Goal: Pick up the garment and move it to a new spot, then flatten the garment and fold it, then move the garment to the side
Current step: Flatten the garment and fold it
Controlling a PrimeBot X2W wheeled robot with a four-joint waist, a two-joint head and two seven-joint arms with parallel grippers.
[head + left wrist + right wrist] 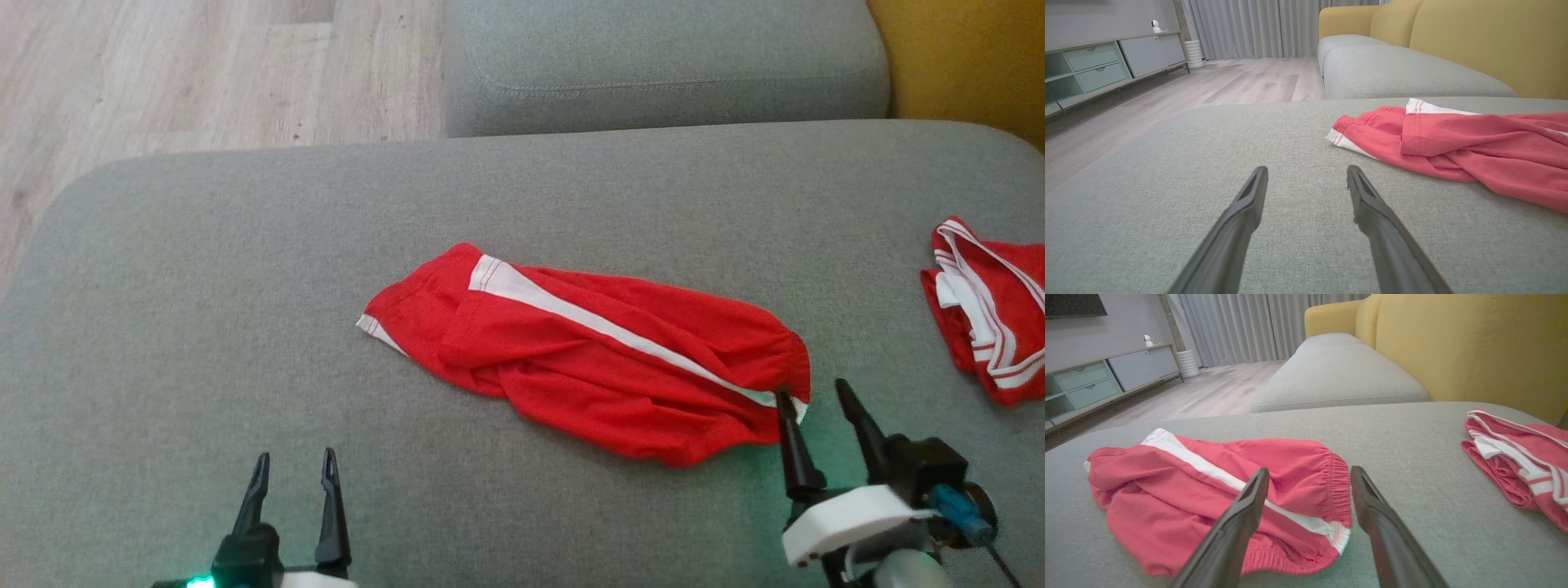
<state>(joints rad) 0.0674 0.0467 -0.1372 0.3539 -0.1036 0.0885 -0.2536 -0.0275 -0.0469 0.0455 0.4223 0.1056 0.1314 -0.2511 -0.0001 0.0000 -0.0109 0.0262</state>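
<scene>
The garment (596, 351) is a pair of red shorts with a white side stripe, lying rumpled in the middle of the grey cushion (245, 269). It also shows at right in the left wrist view (1453, 143) and at left in the right wrist view (1208, 486). My right gripper (816, 396) is open at the shorts' elastic waistband end, its left finger over the hem corner, nothing held; in its own view the gripper (1309, 471) straddles the waistband edge. Open and empty, my left gripper (294, 461) hovers near the front edge, well left of the shorts, as seen in the gripper (1306, 171) view.
A second red and white garment (992, 306) lies bunched at the cushion's right edge, also at right in the right wrist view (1515, 461). Another grey seat cushion (661, 65) lies behind, a yellow sofa back (1474, 347) to the right, and wood floor (163, 73) at the left.
</scene>
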